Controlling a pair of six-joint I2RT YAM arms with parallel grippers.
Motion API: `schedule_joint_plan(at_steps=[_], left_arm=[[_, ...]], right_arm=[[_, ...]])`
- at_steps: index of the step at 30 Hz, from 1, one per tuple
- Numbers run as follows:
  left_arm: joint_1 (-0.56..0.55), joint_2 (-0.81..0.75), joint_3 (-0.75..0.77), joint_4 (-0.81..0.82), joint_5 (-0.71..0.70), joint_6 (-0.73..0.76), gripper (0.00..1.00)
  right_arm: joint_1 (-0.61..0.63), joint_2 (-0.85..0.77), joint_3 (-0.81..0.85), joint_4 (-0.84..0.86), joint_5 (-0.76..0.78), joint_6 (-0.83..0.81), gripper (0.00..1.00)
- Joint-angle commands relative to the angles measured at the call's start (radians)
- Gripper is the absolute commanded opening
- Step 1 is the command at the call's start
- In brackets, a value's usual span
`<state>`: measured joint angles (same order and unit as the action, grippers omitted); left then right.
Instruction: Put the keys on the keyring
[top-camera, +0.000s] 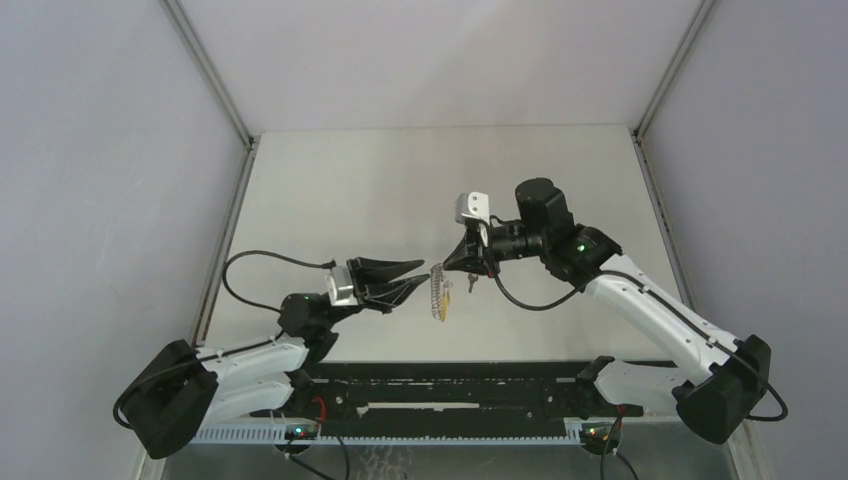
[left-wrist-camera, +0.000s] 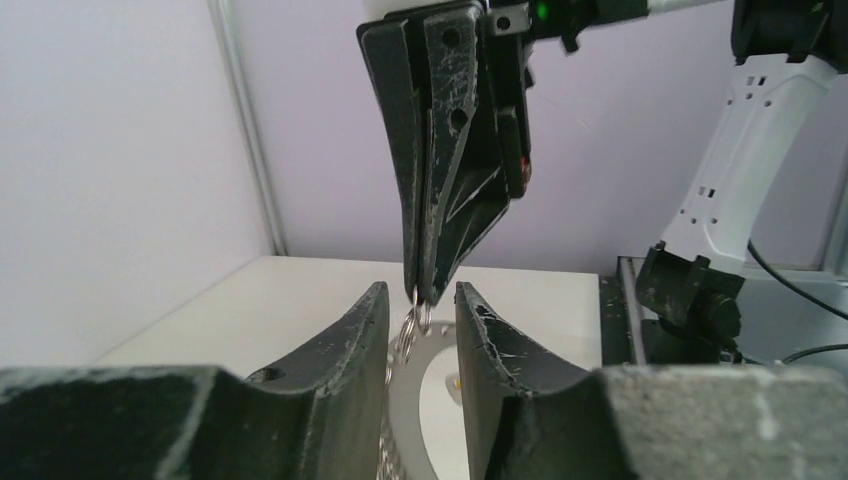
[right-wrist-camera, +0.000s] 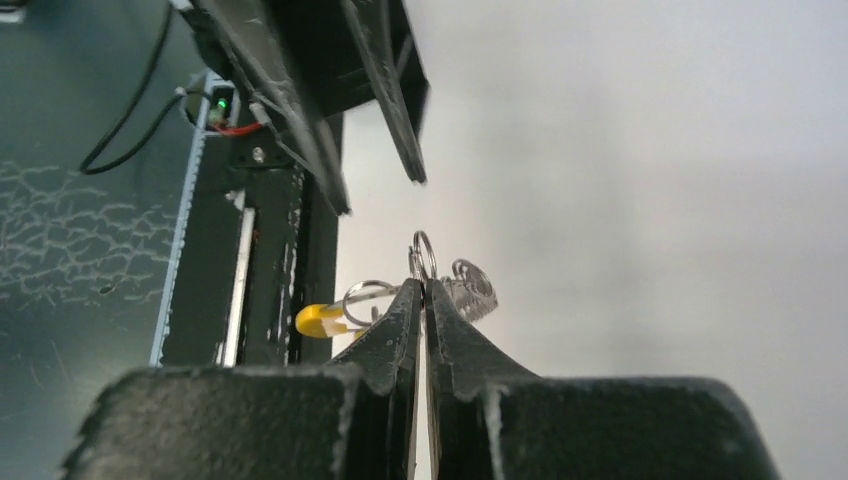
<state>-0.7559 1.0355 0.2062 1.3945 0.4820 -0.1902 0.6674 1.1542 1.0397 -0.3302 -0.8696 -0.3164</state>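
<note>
The keyring, a grey ring with a beaded rim, hangs edge-on in the air between the two gripper tips. My right gripper is shut on a small split ring at its top. In the right wrist view the beaded rim shows just right of the shut jaws. The yellow-headed key dangles on its own wire loop to the left. My left gripper is open, with its fingertips just short of the flat grey ring. A small dark key lies on the table below the right gripper.
The white table lies below, walled by pale panels on the left, right and back. A black rail with cables runs along the near edge between the arm bases. The right arm's white links rise at the right of the left wrist view.
</note>
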Motion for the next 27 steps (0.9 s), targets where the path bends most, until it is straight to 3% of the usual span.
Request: schedule_joint_plan(at_steps=[1, 5, 10, 27], left_arm=[[0.004, -0.027, -0.055, 0.06, -0.067, 0.034, 0.37], [0.008, -0.016, -0.089, 0.06, -0.08, 0.022, 0.41], [0.009, 0.018, -0.09, 0.06, -0.029, -0.045, 0.41], [0.009, 0.144, -0.004, 0.058, -0.076, -0.116, 0.42]], right_arm=[[0.041, 0.007, 0.173, -0.378, 0.29, -0.028, 0.0], [0.112, 0.095, 0.332, -0.585, 0.518, 0.021, 0.0], [0.199, 0.244, 0.535, -0.786, 0.674, 0.026, 0.0], [0.266, 0.27, 0.597, -0.77, 0.593, -0.044, 0.0]])
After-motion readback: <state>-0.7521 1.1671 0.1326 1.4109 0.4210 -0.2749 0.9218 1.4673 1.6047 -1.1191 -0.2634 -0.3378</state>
